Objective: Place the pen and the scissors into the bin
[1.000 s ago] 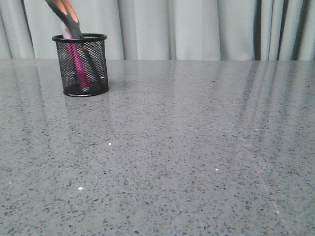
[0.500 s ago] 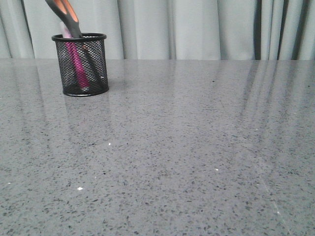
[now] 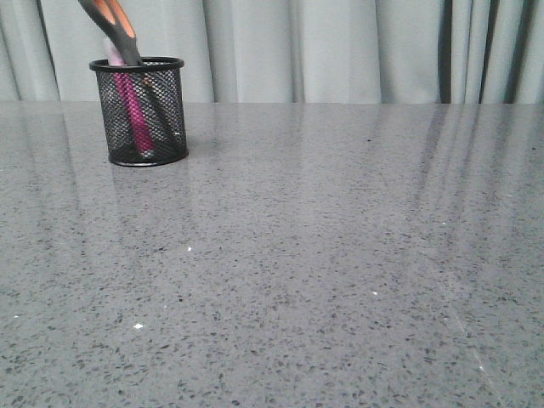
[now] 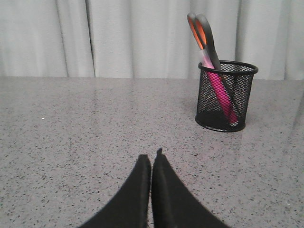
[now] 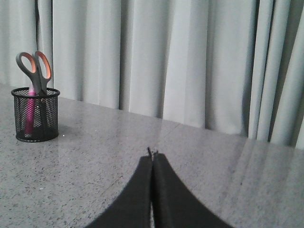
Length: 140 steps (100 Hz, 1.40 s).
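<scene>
Since both the pen [image 3: 132, 106] and the scissors [image 3: 119, 30] already stand inside the bin [image 3: 140, 110], nothing seems left to grasp. Pen near upright; scissors lean, blades down, orange-lined loops above the rim. Bin sits at far left of the worktop [image 3: 323, 255]. Left gripper [image 4: 151, 161]: jaws pressed together, empty, bin ahead and off to one side. Right gripper [image 5: 152, 159]: jaws likewise closed on nothing, bin well apart. Left arm looks nearer.
</scene>
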Each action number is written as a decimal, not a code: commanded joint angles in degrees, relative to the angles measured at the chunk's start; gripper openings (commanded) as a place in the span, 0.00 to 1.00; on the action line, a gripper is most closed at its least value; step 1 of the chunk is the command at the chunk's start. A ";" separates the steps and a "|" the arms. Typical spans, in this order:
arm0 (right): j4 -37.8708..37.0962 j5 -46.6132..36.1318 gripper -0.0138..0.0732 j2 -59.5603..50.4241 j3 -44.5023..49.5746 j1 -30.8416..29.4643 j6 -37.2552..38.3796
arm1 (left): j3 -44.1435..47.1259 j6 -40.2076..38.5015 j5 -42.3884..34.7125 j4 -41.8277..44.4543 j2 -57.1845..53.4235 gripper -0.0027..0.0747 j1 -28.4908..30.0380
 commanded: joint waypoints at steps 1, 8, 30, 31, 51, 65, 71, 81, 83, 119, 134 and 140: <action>6.87 2.10 0.08 -0.21 -1.47 -0.68 -1.07 | 1.38 -0.69 -4.37 -0.11 -1.55 0.01 0.16; 13.70 6.92 0.08 0.17 -1.22 -1.67 -6.42 | 1.38 -0.69 -4.37 -0.11 -1.55 0.01 0.16; 26.73 0.84 0.08 0.54 1.00 -10.35 -20.54 | 1.38 -0.69 -4.37 -0.11 -1.55 0.01 0.16; 27.32 0.05 0.08 0.54 1.22 -10.76 -21.26 | 1.38 -0.69 -4.37 -0.11 -1.55 0.01 0.16; 30.20 -2.58 0.08 0.07 6.26 -17.09 -22.13 | 1.38 -0.69 -4.37 -0.11 -1.55 0.01 0.16; 29.66 0.05 0.08 -1.05 6.99 -17.09 -22.13 | 1.38 -0.69 -4.37 -0.11 -1.55 0.01 0.16; 28.80 1.13 0.08 -1.05 6.99 -17.09 -22.13 | 1.38 -0.69 -4.37 -0.11 -1.55 0.01 0.16; 28.24 2.89 0.08 -1.05 6.99 -17.09 -22.13 | 1.38 -0.69 -4.37 -0.11 -1.55 0.01 0.16; 28.24 2.89 0.08 -1.05 6.99 -17.09 -22.13 | 1.38 -0.69 -4.37 -0.11 -1.55 0.01 0.16; 28.24 2.30 0.08 -1.05 6.99 -17.09 -22.13 | 1.38 -0.69 -4.37 -0.11 -1.55 0.01 0.16; 28.24 2.30 0.08 -1.05 6.99 -17.09 -22.13 | 1.38 -0.69 -4.37 -0.11 -1.55 0.01 0.16; 28.24 2.30 0.08 -1.05 6.99 -17.09 -22.13 | 1.38 -0.69 -4.37 -0.11 -1.55 0.01 0.16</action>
